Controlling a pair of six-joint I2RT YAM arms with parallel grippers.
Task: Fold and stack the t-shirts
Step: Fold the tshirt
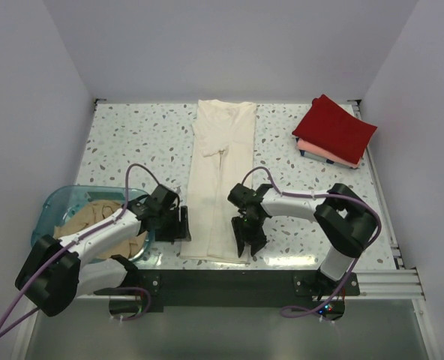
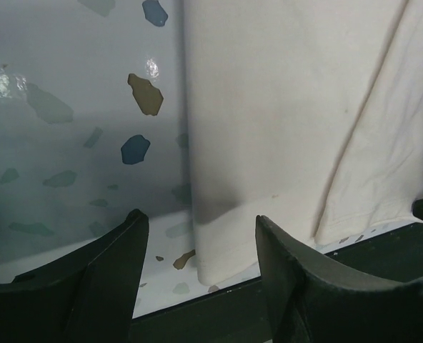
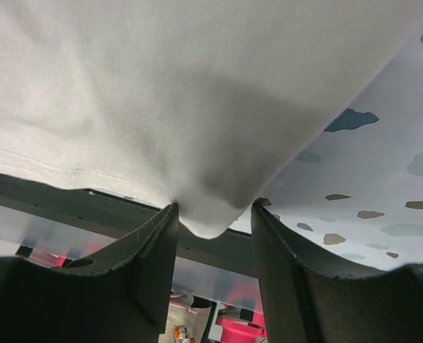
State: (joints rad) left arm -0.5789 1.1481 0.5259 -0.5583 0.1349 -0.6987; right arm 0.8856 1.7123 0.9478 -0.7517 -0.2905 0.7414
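Stage of the task: three shirts are already lying folded and stacked at the far right corner of the desk (image 1: 132,135), the red shirt (image 1: 334,127) resting on the pink shirt (image 1: 323,155). The tan shirt (image 1: 94,225) is sitting crumpled in the blue tub (image 1: 53,206) at the near left corner and is judged untouched. The cream shirt (image 1: 220,180) is lying in the middle of the desk as a long narrow strip running from the far edge to the near edge. Its sides appear to be turned in, and the crosswise fold and the stacking are not yet done.

The left gripper (image 1: 183,223) is moving slowly, partly open, just beside the strip's near left corner. That corner is lying between and just ahead of its fingers, and nothing is held. The right gripper (image 1: 248,241) is standing about half open at the near right corner. The tip of the cloth is sitting in the gap between its fingers and does not appear pinched.
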